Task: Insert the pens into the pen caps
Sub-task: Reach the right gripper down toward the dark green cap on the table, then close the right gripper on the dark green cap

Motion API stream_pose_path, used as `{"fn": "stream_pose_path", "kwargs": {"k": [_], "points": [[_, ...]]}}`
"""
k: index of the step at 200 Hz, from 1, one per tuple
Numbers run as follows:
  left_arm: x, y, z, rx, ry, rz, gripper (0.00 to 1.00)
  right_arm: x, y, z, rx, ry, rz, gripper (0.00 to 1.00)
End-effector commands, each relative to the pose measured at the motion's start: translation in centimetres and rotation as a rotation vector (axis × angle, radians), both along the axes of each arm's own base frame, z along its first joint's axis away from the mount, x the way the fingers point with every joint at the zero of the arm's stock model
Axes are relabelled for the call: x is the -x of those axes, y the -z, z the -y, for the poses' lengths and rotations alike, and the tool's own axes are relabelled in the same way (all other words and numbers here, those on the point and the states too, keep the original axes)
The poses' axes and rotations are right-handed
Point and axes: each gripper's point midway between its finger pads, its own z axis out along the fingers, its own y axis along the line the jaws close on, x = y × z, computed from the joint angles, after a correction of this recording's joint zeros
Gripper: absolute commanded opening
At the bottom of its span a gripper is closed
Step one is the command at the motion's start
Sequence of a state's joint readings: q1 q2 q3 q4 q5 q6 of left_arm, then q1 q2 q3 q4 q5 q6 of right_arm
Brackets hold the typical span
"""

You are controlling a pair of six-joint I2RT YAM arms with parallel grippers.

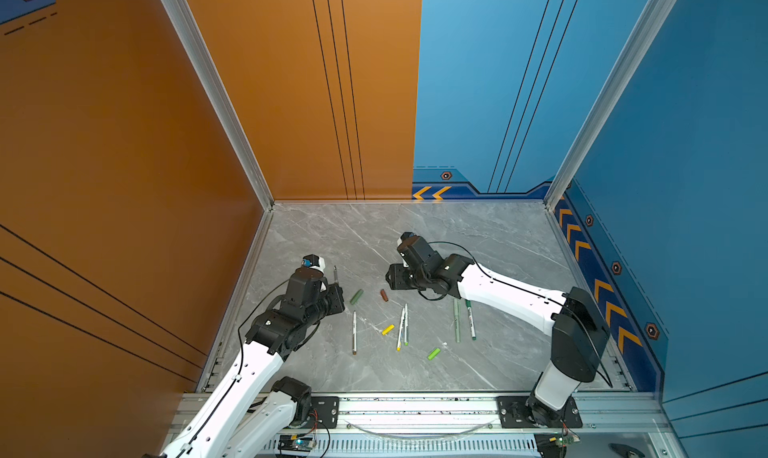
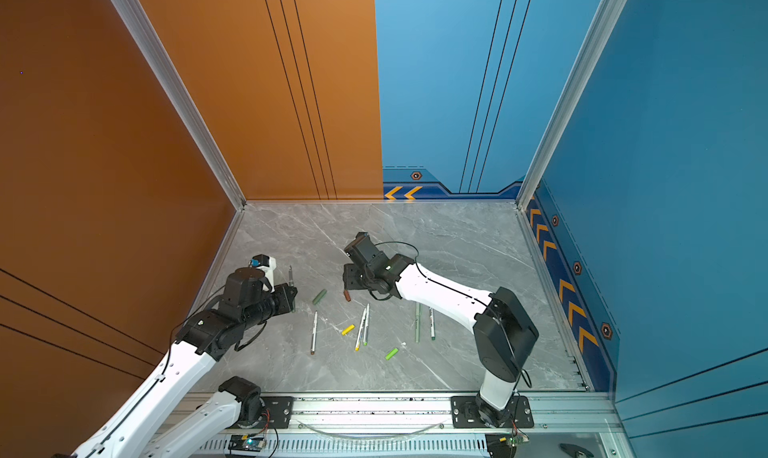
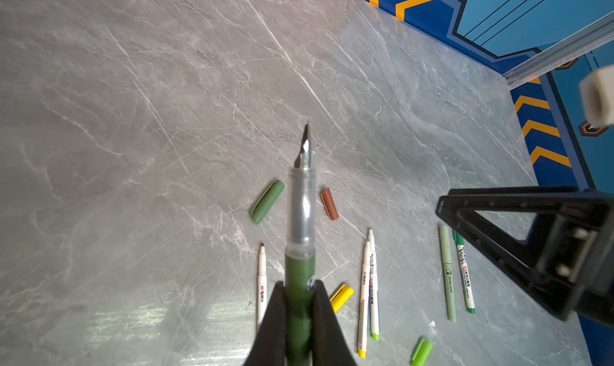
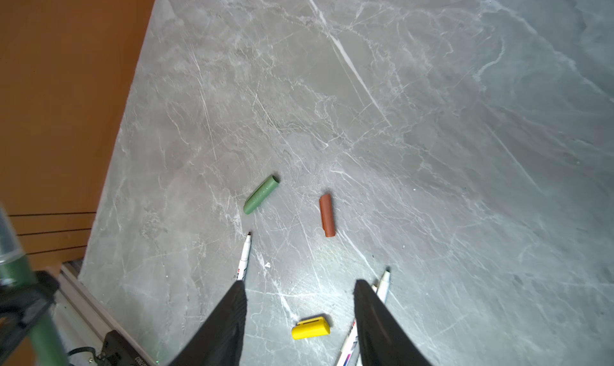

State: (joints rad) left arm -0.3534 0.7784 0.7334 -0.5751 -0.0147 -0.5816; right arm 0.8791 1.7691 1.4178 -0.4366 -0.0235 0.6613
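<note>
Left gripper (image 3: 300,289) clamps the olive pen (image 3: 300,214); right gripper (image 4: 300,283) gapes, seemingly empty.

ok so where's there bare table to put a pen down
Bare: the far table beyond the green cap and brown cap; also the front strip between lime cap and rail. Crowded: the middle, around the yellow cap.

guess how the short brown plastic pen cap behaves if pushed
The short brown plastic pen cap lies on its side, a small cylinder, so a sideways push would probably roll it across the smooth grey marble table. Being so small, it is likely light and easily knocked away.
</note>
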Motion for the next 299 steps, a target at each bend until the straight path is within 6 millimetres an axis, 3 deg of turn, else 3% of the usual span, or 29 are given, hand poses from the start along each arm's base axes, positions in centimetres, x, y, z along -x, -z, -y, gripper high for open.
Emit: {"fn": "stream_pose_path", "kwargs": {"k": [1, 22, 41, 66, 76, 81, 110, 118, 168, 229, 299], "points": [[0.4, 0.6, -0.9, 0.002, -0.040, -0.027, 0.00, 0.6, 1.9, -1.2, 0.100, -0.120, -0.003, 0.54], [0.9, 0.7, -1.4, -0.022, -0.043, -0.045, 0.00, 0.3, 3.2, -3.5, 0.115, -0.228, -0.014, 0.54], [1.0, 0.2, -1.7, -0.069, -0.016, -0.042, 0.00, -0.2, 3.1, -5.4, 0.102, -0.317, 0.009, 0.55], [0.8, -0.3, -2.4, -0.121, -0.011, -0.024, 0.00, -0.5, 3.6, -7.0, 0.100, -0.437, 0.053, 0.55], [0.7, -0.5, -2.5, -0.110, -0.016, -0.021, 0.00, -0.5, 2.8, -7.5, 0.083, -0.486, 0.078, 0.56], [0.7, -0.8, -2.4, -0.103, -0.015, -0.016, 0.00, -0.6, 4.2, -7.8, 0.096, -0.509, 0.064, 0.56], [0.9, -1.5, -2.9, -0.106, -0.034, -0.005, 0.00, -0.6, 5.4, -8.6, 0.078, -0.601, 0.051, 0.58], [1.0, -1.5, -3.1, -0.107, -0.039, -0.003, 0.00, -1.0, 4.9, -9.3, 0.069, -0.621, 0.064, 0.59], [1.0, -1.6, -3.1, -0.100, -0.040, -0.009, 0.00, -1.9, 8.5, -10.9, 0.123, -0.673, 0.041, 0.68], [1.0, -1.9, -3.1, -0.067, -0.058, -0.012, 0.00, -1.7, 10.6, -13.2, 0.106, -0.712, -0.003, 0.73], [1.2, -2.8, -3.4, -0.054, -0.082, 0.004, 0.00, 0.4, 12.9, -12.4, 0.174, -0.746, -0.072, 0.70]]}}
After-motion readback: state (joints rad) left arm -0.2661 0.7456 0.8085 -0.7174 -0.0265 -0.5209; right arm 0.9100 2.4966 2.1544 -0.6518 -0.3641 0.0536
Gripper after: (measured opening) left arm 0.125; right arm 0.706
